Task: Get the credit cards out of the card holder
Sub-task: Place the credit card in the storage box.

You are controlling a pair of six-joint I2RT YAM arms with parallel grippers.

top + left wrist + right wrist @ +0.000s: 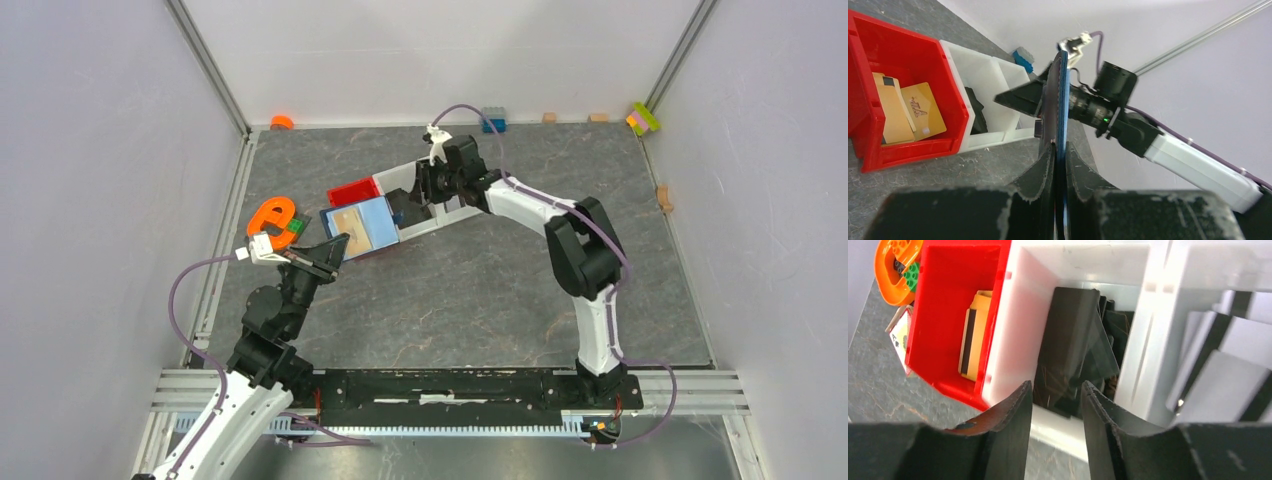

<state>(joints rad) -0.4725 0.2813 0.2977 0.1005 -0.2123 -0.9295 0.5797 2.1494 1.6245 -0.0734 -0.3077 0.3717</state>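
Observation:
The card holder (372, 225) is open with its light blue inside up and a tan piece showing on it. My left gripper (335, 247) is shut on its near edge. The left wrist view shows the holder (1063, 90) edge-on, standing up between the closed fingers of that gripper (1060, 145). My right gripper (415, 195) hangs over the white divided bin (430, 225), its jaws open and empty (1055, 385). Below them, dark grey credit cards (1070, 335) lie stacked in one compartment. Light grey cards (1220, 382) lie in the compartment to its right.
A red bin (352, 191) joins the white bin's left end and holds tan cards (923, 110). A black lump (977, 110) sits in the white bin. An orange toy (272, 215) lies left of the holder. Small blocks line the back wall.

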